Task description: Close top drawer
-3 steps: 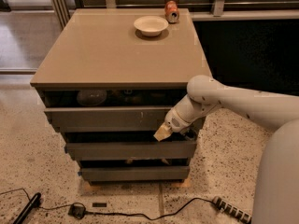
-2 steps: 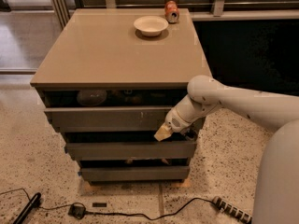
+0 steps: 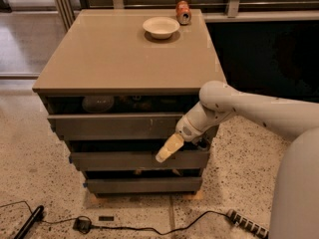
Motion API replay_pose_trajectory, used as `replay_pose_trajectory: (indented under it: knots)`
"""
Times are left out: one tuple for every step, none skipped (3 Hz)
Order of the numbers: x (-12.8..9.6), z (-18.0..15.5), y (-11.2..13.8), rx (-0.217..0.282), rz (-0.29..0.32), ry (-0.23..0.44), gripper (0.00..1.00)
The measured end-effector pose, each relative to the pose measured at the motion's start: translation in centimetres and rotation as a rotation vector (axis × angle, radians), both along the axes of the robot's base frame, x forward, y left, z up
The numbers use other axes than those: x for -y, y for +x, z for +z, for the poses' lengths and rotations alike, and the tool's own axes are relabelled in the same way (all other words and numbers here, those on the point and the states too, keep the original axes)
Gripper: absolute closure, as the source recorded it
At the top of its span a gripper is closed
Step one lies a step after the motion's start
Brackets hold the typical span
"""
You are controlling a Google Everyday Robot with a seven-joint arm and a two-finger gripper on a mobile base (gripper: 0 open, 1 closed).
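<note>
The top drawer (image 3: pixel 114 126) is a wide grey flat front under the cabinet top, pulled out a little, with a dark gap above it. A pale bowl (image 3: pixel 97 103) shows dimly inside the gap. No green bag can be made out. My gripper (image 3: pixel 168 149) hangs in front of the right part of the cabinet, its yellowish fingertips pointing down-left, just below the top drawer's front and over the second drawer. It holds nothing that I can see.
Two narrower grey drawer fronts (image 3: pixel 139 161) sit below. On the cabinet top (image 3: pixel 124 54) stand a white bowl (image 3: pixel 160 27) and a red can (image 3: pixel 183 12). A black cable (image 3: pixel 149 228) and a power strip (image 3: pixel 246 224) lie on the speckled floor.
</note>
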State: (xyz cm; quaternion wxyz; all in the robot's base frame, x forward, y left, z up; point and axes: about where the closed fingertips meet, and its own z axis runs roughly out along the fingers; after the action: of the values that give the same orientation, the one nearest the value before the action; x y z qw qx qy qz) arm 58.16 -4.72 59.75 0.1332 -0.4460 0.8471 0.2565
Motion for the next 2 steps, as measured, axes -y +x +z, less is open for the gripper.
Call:
replay_pose_trajectory:
  knots:
    - [0.0, 0.0, 0.0, 0.0, 0.0, 0.0, 0.0]
    - [0.38, -0.17, -0.49, -0.02, -0.003, 0.019, 0.0]
